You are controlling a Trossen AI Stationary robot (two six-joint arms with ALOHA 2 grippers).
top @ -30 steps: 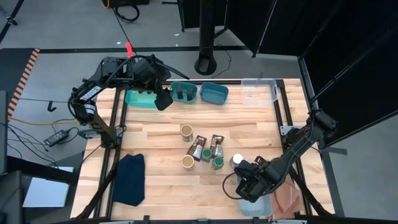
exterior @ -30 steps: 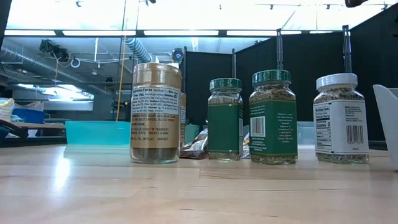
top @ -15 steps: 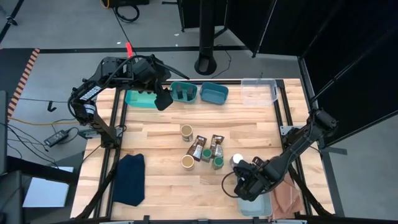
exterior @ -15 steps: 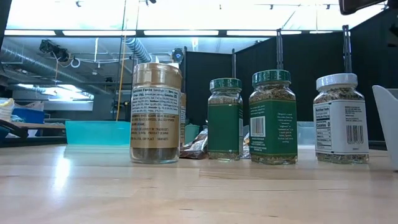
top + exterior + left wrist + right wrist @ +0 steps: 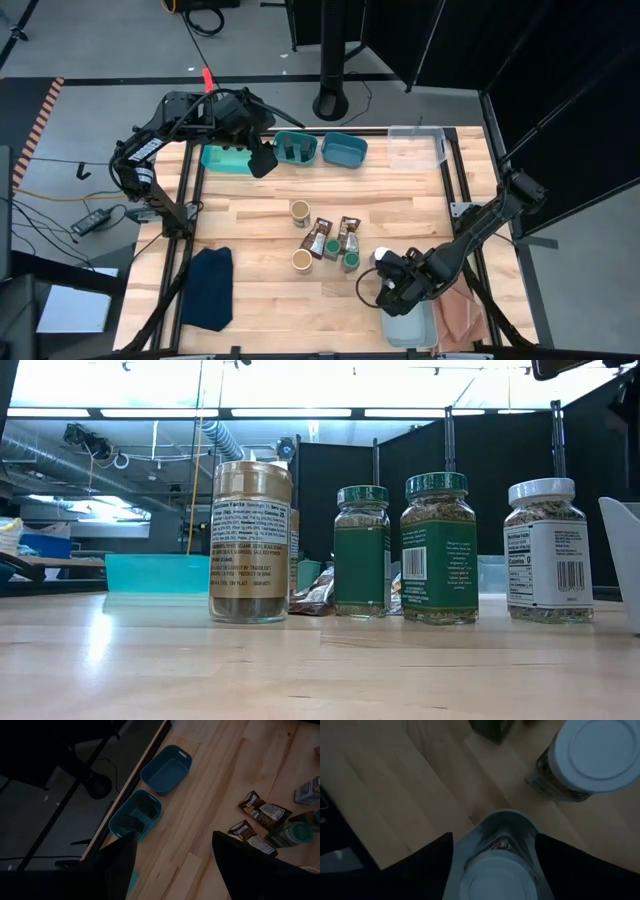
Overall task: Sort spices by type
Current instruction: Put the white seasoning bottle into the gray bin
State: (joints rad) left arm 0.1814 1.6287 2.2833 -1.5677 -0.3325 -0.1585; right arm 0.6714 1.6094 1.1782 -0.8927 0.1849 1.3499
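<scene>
My right gripper (image 5: 492,857) above pale bin (image 5: 507,827), fingers spread, white-lidded jar (image 5: 497,879) inside, apparently released. Next: reach second white-lidded jar (image 5: 590,757) beside bin. Left gripper (image 5: 172,860) spread, idle.

Barcodes and small unreadable label print on the tan-topped jar (image 5: 251,542), green-lidded jars (image 5: 439,548) and white-lidded jar (image 5: 545,551)
</scene>
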